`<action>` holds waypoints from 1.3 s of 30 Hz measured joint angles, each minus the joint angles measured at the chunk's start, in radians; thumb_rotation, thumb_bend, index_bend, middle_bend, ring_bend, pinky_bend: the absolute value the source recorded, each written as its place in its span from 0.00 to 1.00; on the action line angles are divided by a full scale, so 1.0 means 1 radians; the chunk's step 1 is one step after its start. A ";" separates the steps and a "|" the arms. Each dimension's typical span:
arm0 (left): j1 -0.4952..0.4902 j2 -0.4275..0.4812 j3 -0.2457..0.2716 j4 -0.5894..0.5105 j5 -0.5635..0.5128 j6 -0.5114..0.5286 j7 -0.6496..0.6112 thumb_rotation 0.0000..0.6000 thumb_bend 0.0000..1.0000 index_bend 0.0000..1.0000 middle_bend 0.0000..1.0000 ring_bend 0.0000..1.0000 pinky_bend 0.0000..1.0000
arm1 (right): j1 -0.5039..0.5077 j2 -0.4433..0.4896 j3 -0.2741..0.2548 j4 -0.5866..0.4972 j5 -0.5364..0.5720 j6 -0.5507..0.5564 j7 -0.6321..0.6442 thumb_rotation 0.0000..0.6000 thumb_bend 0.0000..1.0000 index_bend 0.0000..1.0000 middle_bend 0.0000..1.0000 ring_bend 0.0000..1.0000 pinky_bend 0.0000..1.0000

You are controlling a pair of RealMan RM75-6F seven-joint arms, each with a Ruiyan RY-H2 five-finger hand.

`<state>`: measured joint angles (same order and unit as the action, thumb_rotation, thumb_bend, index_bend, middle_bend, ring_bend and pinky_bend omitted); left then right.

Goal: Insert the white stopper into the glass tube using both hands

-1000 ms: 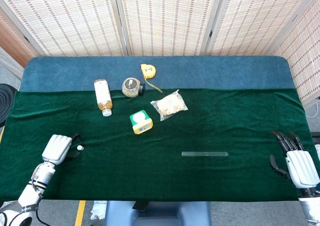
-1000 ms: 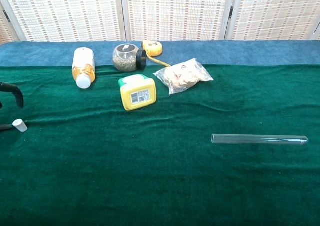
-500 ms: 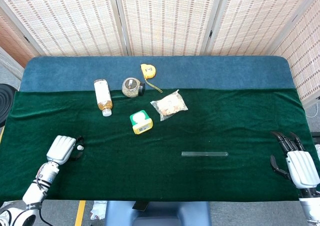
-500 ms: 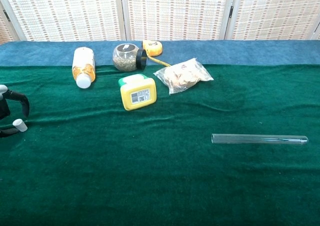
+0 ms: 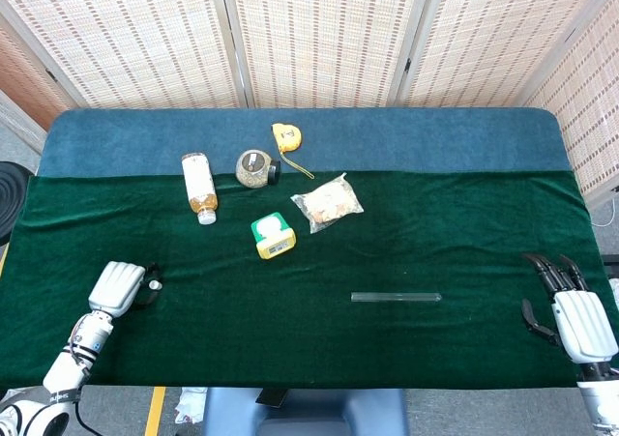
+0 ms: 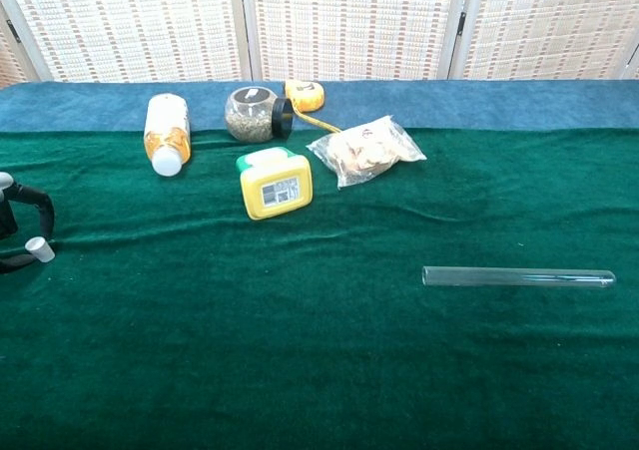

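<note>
The small white cylindrical stopper lies at the near left of the green cloth, between the dark fingers of my left hand; the fingers curve around it, but whether they actually pinch it I cannot tell; in the head view the stopper shows just at the right edge of that hand. The clear glass tube lies flat on the cloth at the near right, lengthwise left to right, well apart from the stopper and touched by neither hand. My right hand hovers over the near right edge of the table, fingers spread and holding nothing, apart from the tube. Further back, left of centre: a plastic bottle with amber liquid and a white cap on its side; a round glass jar with a black lid on its side; a yellow tape measure just behind the jar; a yellow box with a green-and-white top; a clear bag of pale snacks to the right of the box.
</note>
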<state>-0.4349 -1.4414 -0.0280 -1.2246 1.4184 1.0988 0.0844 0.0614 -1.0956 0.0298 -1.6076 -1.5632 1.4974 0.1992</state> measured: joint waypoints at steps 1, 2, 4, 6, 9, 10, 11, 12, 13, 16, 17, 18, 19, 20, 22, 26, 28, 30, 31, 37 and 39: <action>0.000 -0.001 0.000 0.002 0.000 0.000 -0.001 1.00 0.37 0.50 1.00 0.92 0.85 | 0.000 0.000 0.000 -0.001 0.000 0.000 -0.001 1.00 0.58 0.11 0.18 0.20 0.05; 0.000 -0.003 -0.001 0.005 0.000 0.001 -0.003 1.00 0.38 0.50 1.00 0.92 0.85 | 0.000 0.000 0.000 -0.002 0.000 0.000 -0.002 1.00 0.58 0.11 0.18 0.19 0.05; 0.000 -0.005 -0.002 0.011 0.000 0.002 -0.006 1.00 0.38 0.50 1.00 0.92 0.85 | 0.000 0.001 0.000 -0.003 0.000 0.000 -0.003 1.00 0.58 0.11 0.18 0.19 0.05; 0.000 -0.007 -0.002 0.017 0.000 0.003 -0.010 1.00 0.38 0.51 1.00 0.92 0.85 | 0.000 0.001 0.000 -0.006 -0.001 0.001 -0.006 1.00 0.58 0.11 0.18 0.20 0.05; -0.001 -0.009 -0.002 0.023 0.000 0.000 -0.013 1.00 0.38 0.51 1.00 0.92 0.85 | 0.000 0.001 0.000 -0.008 -0.001 0.000 -0.009 1.00 0.58 0.11 0.18 0.20 0.05; -0.001 -0.009 -0.002 0.023 0.000 0.000 -0.014 1.00 0.38 0.51 1.00 0.92 0.85 | 0.000 0.001 0.000 -0.009 -0.001 -0.001 -0.009 1.00 0.58 0.11 0.18 0.20 0.05; -0.001 -0.010 -0.003 0.024 0.000 0.000 -0.017 1.00 0.38 0.51 1.00 0.92 0.85 | 0.000 0.002 0.000 -0.010 0.000 -0.001 -0.010 1.00 0.58 0.11 0.18 0.20 0.05; -0.002 -0.011 -0.003 0.026 0.000 0.000 -0.018 1.00 0.38 0.52 1.00 0.92 0.85 | 0.000 0.002 0.000 -0.011 0.000 0.000 -0.011 1.00 0.58 0.11 0.18 0.20 0.05; -0.002 -0.012 -0.003 0.027 0.001 0.000 -0.018 1.00 0.38 0.52 1.00 0.92 0.85 | 0.000 0.002 0.001 -0.011 0.000 0.000 -0.012 1.00 0.58 0.11 0.18 0.20 0.05; -0.003 -0.012 -0.003 0.027 0.001 -0.002 -0.022 1.00 0.38 0.52 1.00 0.92 0.85 | -0.001 0.003 0.001 -0.013 0.001 0.001 -0.013 1.00 0.58 0.11 0.18 0.20 0.05; -0.003 -0.012 -0.002 0.026 0.001 -0.004 -0.025 1.00 0.38 0.52 1.00 0.92 0.85 | -0.001 0.003 0.001 -0.014 0.001 0.001 -0.014 1.00 0.58 0.11 0.18 0.20 0.05; -0.003 -0.012 -0.002 0.025 0.001 -0.005 -0.026 1.00 0.38 0.52 1.00 0.92 0.85 | -0.001 0.003 0.001 -0.014 0.001 0.001 -0.014 1.00 0.58 0.11 0.18 0.20 0.05; -0.003 -0.011 -0.001 0.024 0.001 -0.005 -0.026 1.00 0.38 0.52 1.00 0.92 0.85 | -0.001 0.003 0.001 -0.014 0.001 0.001 -0.014 1.00 0.58 0.11 0.18 0.20 0.05; -0.003 -0.011 -0.001 0.023 0.000 -0.006 -0.024 1.00 0.38 0.52 1.00 0.92 0.85 | -0.001 0.003 0.001 -0.015 0.002 0.000 -0.014 1.00 0.58 0.11 0.18 0.20 0.05; -0.004 -0.012 -0.001 0.022 -0.001 -0.008 -0.023 1.00 0.38 0.52 1.00 0.92 0.85 | -0.001 0.003 0.001 -0.015 0.002 -0.001 -0.015 1.00 0.58 0.11 0.18 0.20 0.05; -0.004 -0.012 -0.003 0.023 -0.006 -0.011 -0.019 1.00 0.39 0.52 1.00 0.92 0.85 | -0.001 0.003 0.001 -0.016 0.003 -0.002 -0.017 1.00 0.58 0.11 0.18 0.20 0.05; -0.004 -0.013 -0.004 0.024 -0.008 -0.012 -0.020 1.00 0.40 0.53 1.00 0.92 0.85 | -0.001 0.003 0.001 -0.016 0.003 -0.002 -0.018 1.00 0.58 0.11 0.18 0.20 0.05; -0.005 -0.014 -0.005 0.025 -0.011 -0.016 -0.023 1.00 0.42 0.55 1.00 0.92 0.85 | -0.001 0.003 0.001 -0.016 0.004 -0.002 -0.019 1.00 0.58 0.11 0.18 0.20 0.05; -0.005 -0.015 -0.005 0.026 -0.012 -0.019 -0.026 1.00 0.42 0.55 1.00 0.92 0.85 | -0.001 0.003 0.001 -0.017 0.005 -0.003 -0.019 1.00 0.58 0.11 0.18 0.20 0.05; -0.007 -0.016 -0.007 0.029 -0.015 -0.026 -0.068 1.00 0.47 0.60 1.00 0.92 0.85 | -0.002 0.007 0.001 -0.021 0.005 -0.001 -0.023 1.00 0.58 0.11 0.18 0.20 0.05; -0.006 -0.015 -0.009 0.030 -0.014 -0.025 -0.085 1.00 0.47 0.60 1.00 0.92 0.85 | -0.002 0.008 0.001 -0.024 0.005 -0.002 -0.026 1.00 0.58 0.12 0.18 0.20 0.05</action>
<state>-0.4413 -1.4560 -0.0370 -1.1942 1.4045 1.0738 -0.0005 0.0595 -1.0872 0.0313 -1.6312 -1.5580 1.4952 0.1736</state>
